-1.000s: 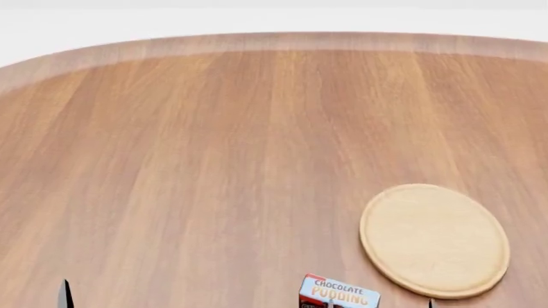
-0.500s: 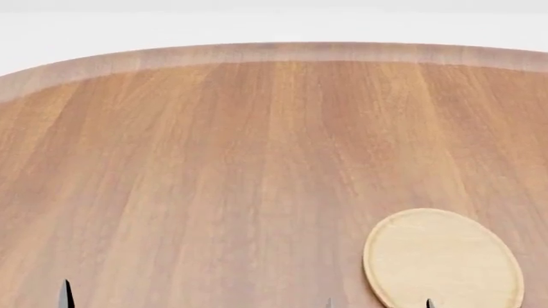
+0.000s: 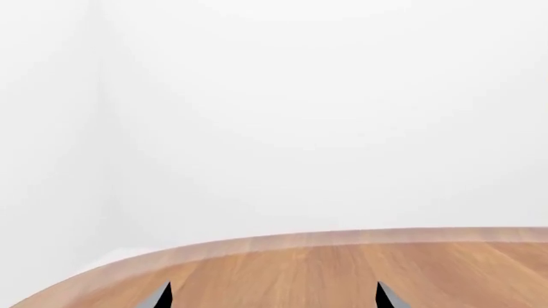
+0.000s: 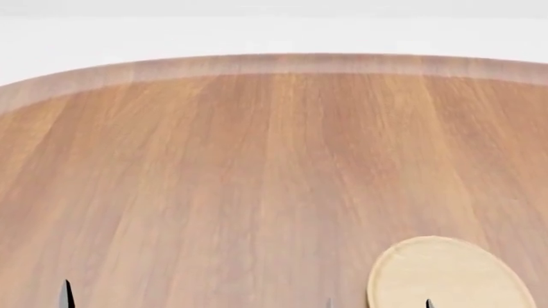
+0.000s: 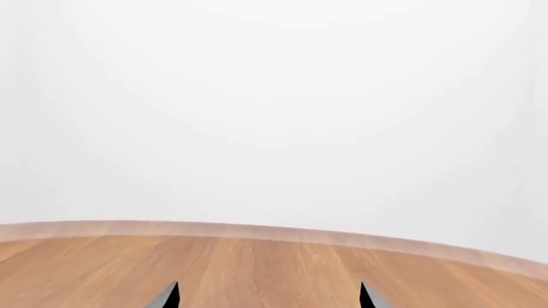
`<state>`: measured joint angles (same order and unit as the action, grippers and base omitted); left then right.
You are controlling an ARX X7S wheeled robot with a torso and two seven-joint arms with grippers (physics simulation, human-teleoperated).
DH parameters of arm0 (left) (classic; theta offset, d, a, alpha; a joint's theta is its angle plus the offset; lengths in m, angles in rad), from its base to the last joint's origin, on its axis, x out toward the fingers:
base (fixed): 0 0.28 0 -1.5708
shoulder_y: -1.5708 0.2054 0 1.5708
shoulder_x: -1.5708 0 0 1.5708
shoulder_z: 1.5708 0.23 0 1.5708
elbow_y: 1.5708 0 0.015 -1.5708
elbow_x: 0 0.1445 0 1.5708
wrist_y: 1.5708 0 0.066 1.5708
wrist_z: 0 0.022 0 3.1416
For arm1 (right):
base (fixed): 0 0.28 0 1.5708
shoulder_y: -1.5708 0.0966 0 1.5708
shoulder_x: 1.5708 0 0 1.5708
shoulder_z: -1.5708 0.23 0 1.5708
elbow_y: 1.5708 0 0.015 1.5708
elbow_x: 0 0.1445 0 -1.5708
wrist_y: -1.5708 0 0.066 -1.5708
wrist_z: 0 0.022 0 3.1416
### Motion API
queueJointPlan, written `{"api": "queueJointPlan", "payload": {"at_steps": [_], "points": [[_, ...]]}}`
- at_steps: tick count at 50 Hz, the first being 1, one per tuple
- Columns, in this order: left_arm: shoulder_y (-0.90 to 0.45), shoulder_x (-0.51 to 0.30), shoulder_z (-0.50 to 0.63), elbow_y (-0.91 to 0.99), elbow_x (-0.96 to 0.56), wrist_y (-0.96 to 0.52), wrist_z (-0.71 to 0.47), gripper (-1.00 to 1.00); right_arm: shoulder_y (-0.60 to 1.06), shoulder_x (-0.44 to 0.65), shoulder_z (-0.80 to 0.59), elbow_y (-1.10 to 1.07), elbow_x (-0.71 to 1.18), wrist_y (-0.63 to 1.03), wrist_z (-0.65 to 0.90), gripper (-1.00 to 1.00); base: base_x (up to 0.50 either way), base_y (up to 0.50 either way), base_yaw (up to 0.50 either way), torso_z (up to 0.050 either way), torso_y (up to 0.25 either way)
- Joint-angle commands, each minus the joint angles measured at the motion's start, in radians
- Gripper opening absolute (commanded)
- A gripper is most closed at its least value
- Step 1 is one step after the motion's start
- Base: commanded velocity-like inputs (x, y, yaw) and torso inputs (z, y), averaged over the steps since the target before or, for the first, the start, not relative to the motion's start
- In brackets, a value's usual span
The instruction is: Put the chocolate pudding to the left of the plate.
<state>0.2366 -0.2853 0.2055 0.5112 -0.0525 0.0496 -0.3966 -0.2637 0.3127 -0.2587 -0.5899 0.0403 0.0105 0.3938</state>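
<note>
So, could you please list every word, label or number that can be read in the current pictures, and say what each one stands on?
None: no readable text shows in any current view.
The plate is plain pale wood, unlettered.
The table shows only wood grain.
Both wrist views show only the table edge, a white background and dark fingertips.
The chocolate pudding carton is not in view now, so no lettering of it can be read.

Two dark fingertips [image 3: 163,296], spread apart, above the table [image 3: 342,269].
</note>
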Motion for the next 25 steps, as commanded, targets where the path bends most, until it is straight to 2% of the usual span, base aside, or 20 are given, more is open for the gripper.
{"api": "queueJointPlan", "payload": {"at_steps": [1,25], "points": [[-0.003,-0.005,0.006,-0.006,-0.001,0.005,-0.006,1.00,0.003,0.005,-0.008,0.002,-0.004,0.002,0.006,1.00,0.20,0.00,0.00,0.000,0.000],[-0.007,-0.016,0.016,-0.011,-0.008,0.007,-0.018,1.00,0.007,0.001,-0.007,0.011,-0.024,-0.007,0.045,1.00,0.19,0.00,0.00,0.000,0.000]]}}
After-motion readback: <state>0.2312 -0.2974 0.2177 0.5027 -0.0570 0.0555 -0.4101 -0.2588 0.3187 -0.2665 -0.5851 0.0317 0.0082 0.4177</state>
